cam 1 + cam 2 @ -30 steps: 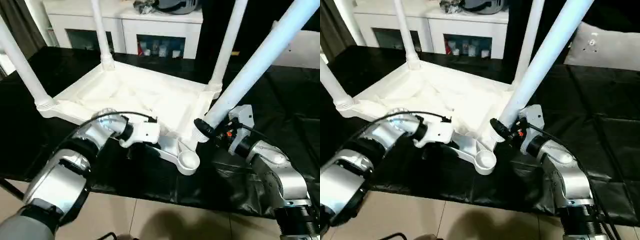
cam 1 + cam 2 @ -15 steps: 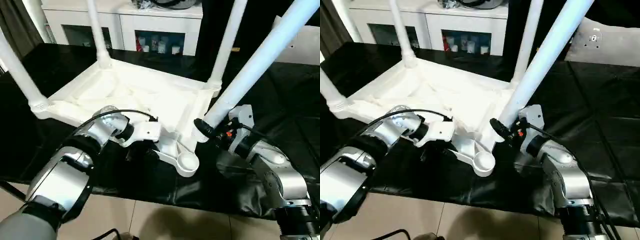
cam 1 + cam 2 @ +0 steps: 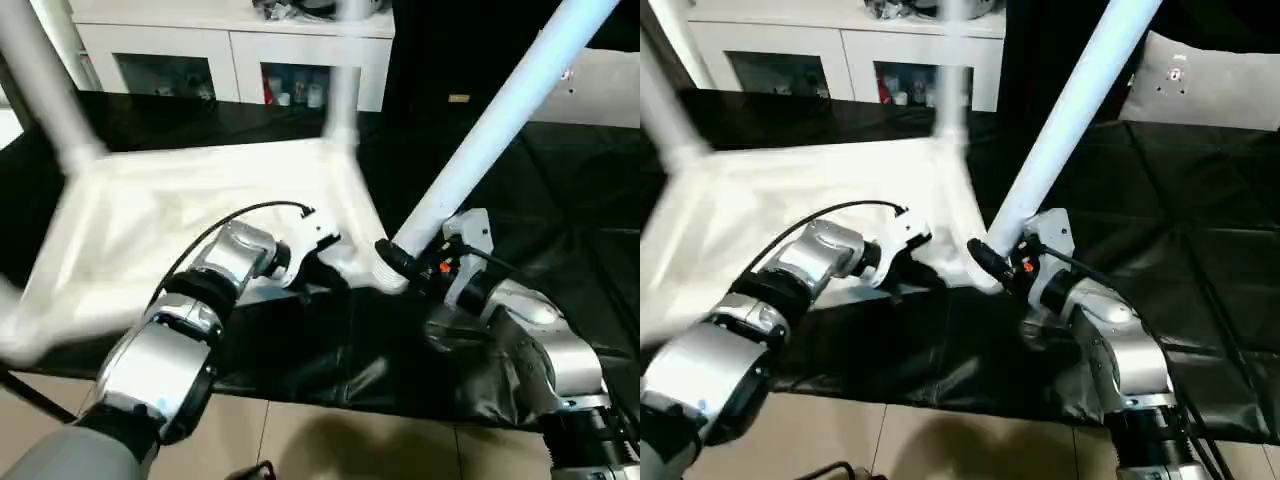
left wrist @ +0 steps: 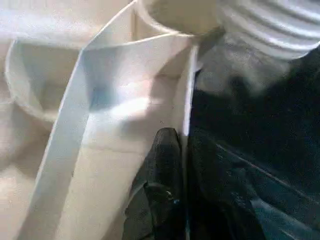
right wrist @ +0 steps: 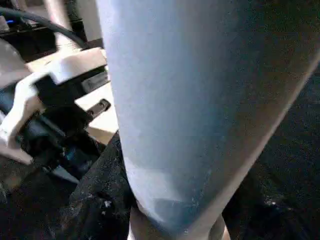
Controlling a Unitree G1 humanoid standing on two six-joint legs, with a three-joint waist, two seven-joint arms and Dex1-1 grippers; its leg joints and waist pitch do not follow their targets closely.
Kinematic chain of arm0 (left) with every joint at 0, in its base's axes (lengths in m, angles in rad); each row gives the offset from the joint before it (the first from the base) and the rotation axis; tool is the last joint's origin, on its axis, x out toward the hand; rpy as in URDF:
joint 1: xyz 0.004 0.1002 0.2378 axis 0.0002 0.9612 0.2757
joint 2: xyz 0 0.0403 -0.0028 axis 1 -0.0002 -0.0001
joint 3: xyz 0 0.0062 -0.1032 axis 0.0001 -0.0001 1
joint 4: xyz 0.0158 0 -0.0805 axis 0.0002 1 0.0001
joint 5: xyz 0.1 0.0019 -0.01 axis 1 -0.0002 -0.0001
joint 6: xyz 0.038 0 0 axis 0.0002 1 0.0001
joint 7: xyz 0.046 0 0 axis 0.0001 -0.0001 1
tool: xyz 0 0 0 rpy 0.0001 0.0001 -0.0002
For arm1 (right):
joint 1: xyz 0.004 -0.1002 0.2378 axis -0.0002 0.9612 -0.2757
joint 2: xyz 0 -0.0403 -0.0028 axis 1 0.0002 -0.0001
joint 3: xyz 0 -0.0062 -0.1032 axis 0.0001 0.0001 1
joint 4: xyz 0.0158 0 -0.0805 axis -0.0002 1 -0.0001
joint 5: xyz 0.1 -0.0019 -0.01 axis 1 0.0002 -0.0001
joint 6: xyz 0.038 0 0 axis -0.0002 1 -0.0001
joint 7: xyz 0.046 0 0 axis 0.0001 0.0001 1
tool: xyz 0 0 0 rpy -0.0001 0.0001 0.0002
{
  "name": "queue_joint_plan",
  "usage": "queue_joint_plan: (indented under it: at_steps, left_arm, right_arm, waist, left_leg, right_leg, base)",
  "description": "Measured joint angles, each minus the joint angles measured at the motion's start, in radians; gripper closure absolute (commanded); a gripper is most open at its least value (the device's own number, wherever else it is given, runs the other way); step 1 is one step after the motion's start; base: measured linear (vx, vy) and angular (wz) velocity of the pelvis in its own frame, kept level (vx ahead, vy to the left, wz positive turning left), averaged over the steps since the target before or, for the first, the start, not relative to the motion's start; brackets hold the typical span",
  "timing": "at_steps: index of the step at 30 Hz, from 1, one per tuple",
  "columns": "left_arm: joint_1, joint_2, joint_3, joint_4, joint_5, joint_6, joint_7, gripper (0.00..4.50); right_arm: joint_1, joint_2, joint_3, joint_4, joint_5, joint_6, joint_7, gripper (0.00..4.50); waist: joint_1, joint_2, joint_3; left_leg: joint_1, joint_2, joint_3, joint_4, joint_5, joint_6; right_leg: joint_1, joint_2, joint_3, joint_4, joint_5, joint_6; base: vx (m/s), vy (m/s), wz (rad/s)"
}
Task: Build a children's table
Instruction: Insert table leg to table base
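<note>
The upturned table top lay on the black sheet, reaching from 9 o'clock to the centre, with legs rising at 10 and 12 o'clock. The left gripper was clamped on the top's near rim. The right gripper gripped the slanted leg toward 3 o'clock, beside the corner.

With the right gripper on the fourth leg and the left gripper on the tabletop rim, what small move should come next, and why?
Probably hold the top steady, then guide the leg's ribbed end into the near corner socket. The left gripper pinches the tabletop rim, and the right gripper holds the tilted leg low, its ribbed end just beside the open socket, not in it. The top looks blurred, so settle it first.
</note>
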Motion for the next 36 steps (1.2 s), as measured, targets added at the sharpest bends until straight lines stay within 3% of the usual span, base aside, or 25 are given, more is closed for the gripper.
queue_joint_plan:
  at_steps: [2, 6, 13, 21, 36]
  left_arm:
    - [0.080, 0.031, -0.036, -0.112, 0.033, -0.107, -0.014, 4.50]
    - [0.158, 0.087, -0.082, -0.226, 0.052, -0.186, -0.067, 4.50]
    - [0.208, 0.128, -0.092, -0.323, 0.030, -0.156, -0.137, 4.50]
    - [0.244, 0.176, -0.107, -0.404, 0.034, -0.158, -0.142, 4.50]
    - [0.289, 0.243, -0.110, -0.496, 0.012, -0.161, -0.211, 4.50]
  right_arm:
    - [-0.011, 0.000, 0.007, 0.002, -0.011, 0.002, -0.012, 2.59]
    - [-0.025, -0.006, 0.009, 0.007, -0.023, 0.025, -0.029, 2.59]
    - [-0.028, -0.009, 0.014, 0.008, -0.022, 0.045, -0.015, 2.59]
    - [-0.058, -0.024, 0.026, 0.043, -0.029, 0.094, -0.006, 2.59]
    - [-0.104, -0.037, 0.090, 0.070, -0.034, 0.104, 0.092, 2.59]
  waist:
    - [0.004, 0.003, -0.002]
    - [0.018, 0.004, -0.003]
    - [0.023, 0.003, -0.003]
    - [0.017, -0.014, -0.003]
    - [0.009, -0.016, -0.002]
  left_leg:
    - [0.000, 0.000, -0.001, 0.000, 0.000, 0.001]
    - [0.001, 0.002, -0.001, -0.001, -0.002, -0.003]
    - [0.000, 0.003, -0.001, -0.001, -0.001, -0.004]
    - [0.000, 0.006, -0.001, -0.003, 0.001, -0.008]
    - [0.000, 0.007, -0.001, -0.005, 0.002, -0.009]
  right_leg:
    - [0.001, 0.000, -0.001, 0.000, 0.000, 0.000]
    - [0.002, 0.000, -0.004, 0.000, -0.001, 0.001]
    - [0.001, -0.001, -0.006, 0.000, -0.001, 0.001]
    - [0.001, 0.000, -0.010, 0.000, -0.001, 0.002]
    - [0.001, 0.000, -0.012, 0.000, -0.001, 0.002]
  base:
    - [0.000, 0.000, 0.00]
    - [0.000, 0.000, 0.00]
    - [0.000, 0.000, 0.00]
    - [0.000, 0.000, 0.00]
    - [0.000, 0.000, 0.00]
